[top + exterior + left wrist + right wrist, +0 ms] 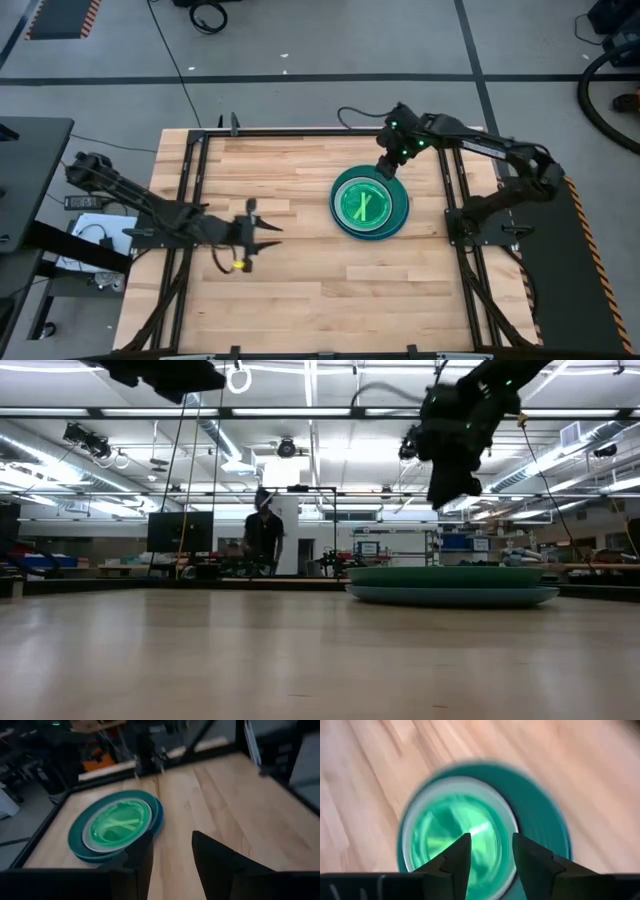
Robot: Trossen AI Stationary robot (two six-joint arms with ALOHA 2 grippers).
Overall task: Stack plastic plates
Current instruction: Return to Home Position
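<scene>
The plates sit in one stack (370, 203) on the wooden table (300, 300), toward two o'clock from the table's middle as seen from above; a bright green plate (364, 205) lies on top, a pale rim (86, 837) shows around it, a wide teal plate (342, 185) spreads below that, and a blue edge (405, 210) peeks out at the stack's three o'clock side; how many plates are in the pile I cannot tell. The right gripper (388, 165) hangs in the air over the stack's rim at about one o'clock, clear of the plates; seen level across the table there is open space between it and the pile; its two fingers (455, 857) stand a moderate way apart with nothing between them. The left gripper (268, 226) hovers at about nine o'clock from the table's middle, well apart from the stack and pointing toward it; its fingers (215, 860) are likewise parted and hold nothing. A person (264, 535) stands far back in the room beyond the table.
</scene>
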